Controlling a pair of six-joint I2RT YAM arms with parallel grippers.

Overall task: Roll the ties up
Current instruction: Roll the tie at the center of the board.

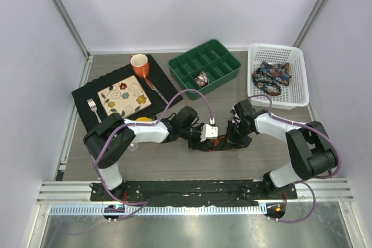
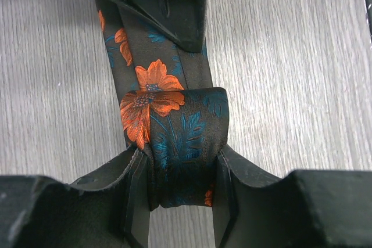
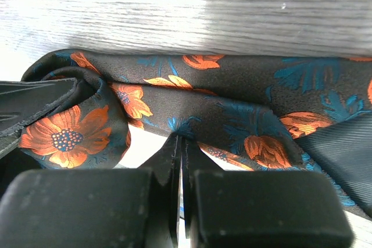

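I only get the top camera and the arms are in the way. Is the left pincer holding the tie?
Observer: Yes. The left wrist view shows the left pincer closed on a rolled end of the tie.
Operator: Is the whole tie rolled?
Observer: No. A flat strip runs on beyond the roll.
Operator: What about the right pincer?
Observer: Its wrist view shows the right pincer shut, with its tips at the tie's edge. I cannot tell whether it pinches fabric.
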